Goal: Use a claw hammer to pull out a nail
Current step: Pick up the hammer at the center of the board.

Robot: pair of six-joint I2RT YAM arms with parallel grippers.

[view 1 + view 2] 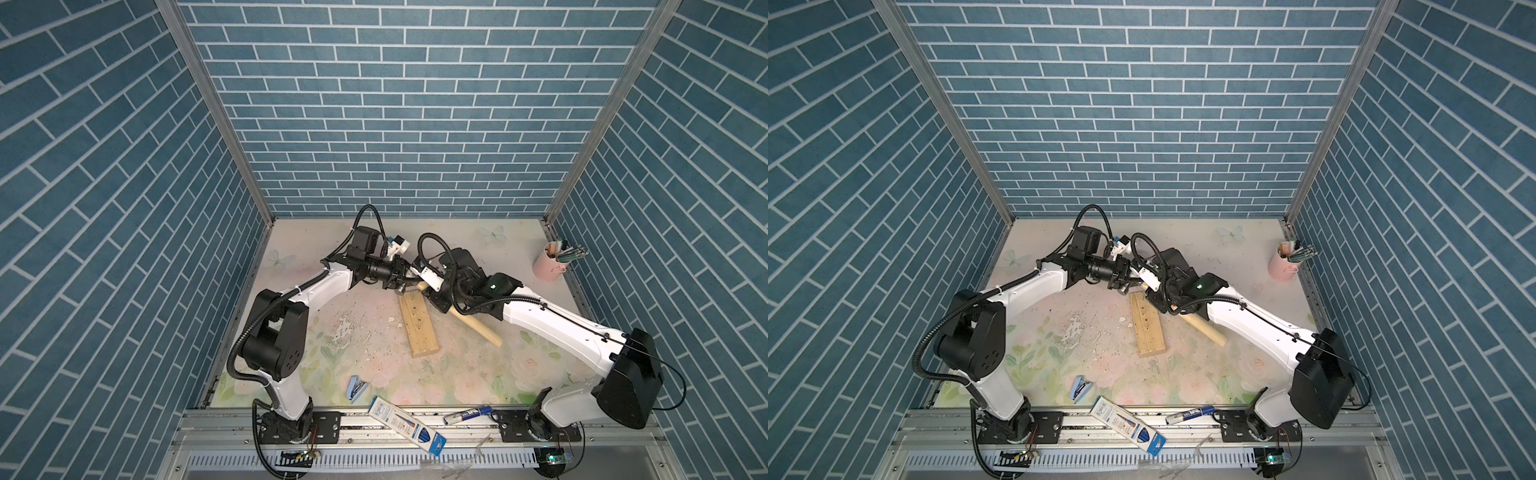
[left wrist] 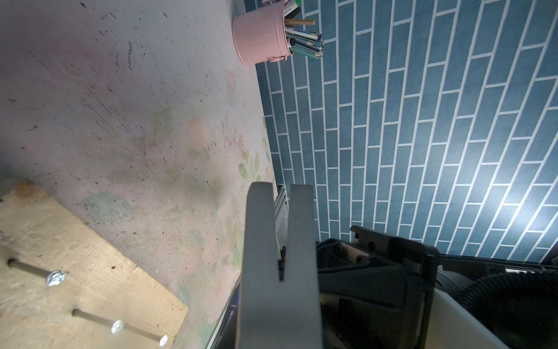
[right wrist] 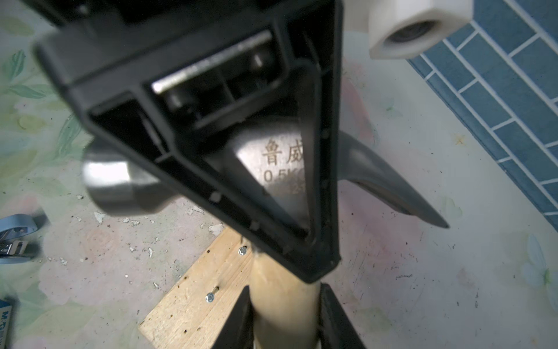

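Observation:
The claw hammer lies slanted over the far end of a pale wooden block [image 1: 417, 328], its wooden handle [image 1: 478, 330] running toward the front right. My right gripper [image 3: 285, 287] is shut on that handle just below the grey steel head [image 3: 280, 169]. My left gripper [image 1: 401, 284] is clamped over the head, with one black finger [image 3: 211, 169] lying across it. The forked claw [image 2: 279, 256] fills the lower middle of the left wrist view and hides that gripper's jaws. Three nails stand proud of the block, one nail [image 2: 55, 277] farthest from the claw. The claw tip [image 3: 422, 211] is off the block.
A pink bucket of pens [image 1: 552, 266] stands at the back right by the wall. Near the front edge lie a blue stapler [image 1: 357, 388], a pen box [image 1: 405, 424] and a marker [image 1: 467, 414]. Blue brick walls close in three sides.

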